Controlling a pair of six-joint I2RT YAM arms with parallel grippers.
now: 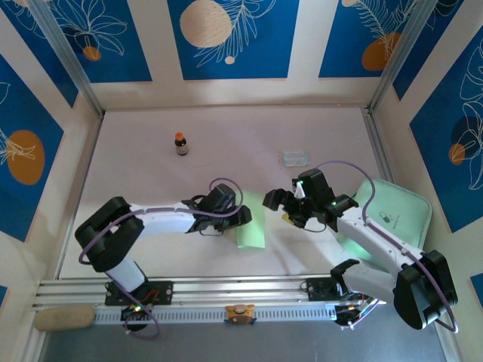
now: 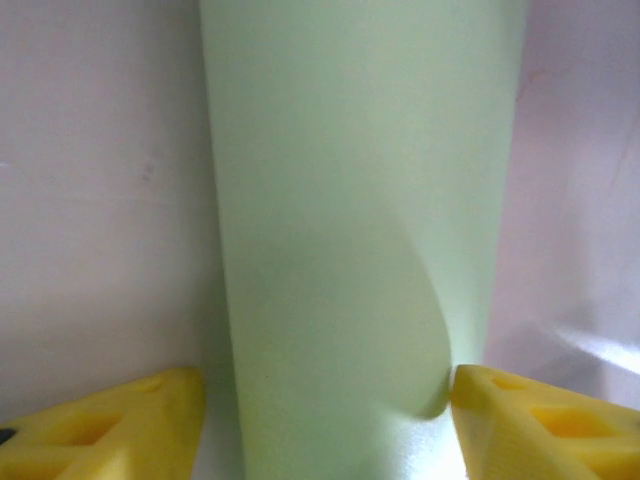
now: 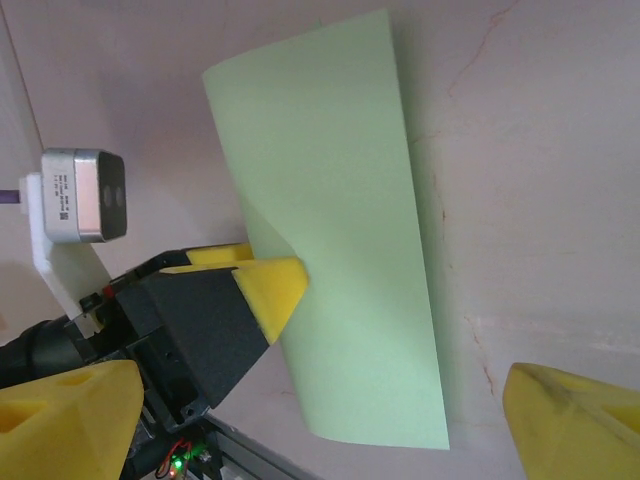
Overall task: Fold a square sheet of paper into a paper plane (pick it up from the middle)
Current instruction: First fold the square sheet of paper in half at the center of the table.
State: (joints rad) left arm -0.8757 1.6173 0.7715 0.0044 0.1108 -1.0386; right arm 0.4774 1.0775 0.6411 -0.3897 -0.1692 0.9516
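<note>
While the left gripper (image 1: 243,219) stands part-open astride it, gripping nothing, the square sheet of paper (image 1: 251,230) lies folded once between the arms.
Its top flap bows up, not yet pressed flat; the right gripper (image 1: 278,209) hangs wide and empty just beside. I judge only the centre fold made, with nose and wings left. On the pale table (image 1: 226,136) sit a brown bottle (image 1: 181,143), a clear packet (image 1: 294,157) and a mint tray (image 1: 396,211), inside blue-patterned walls (image 1: 226,38).
</note>
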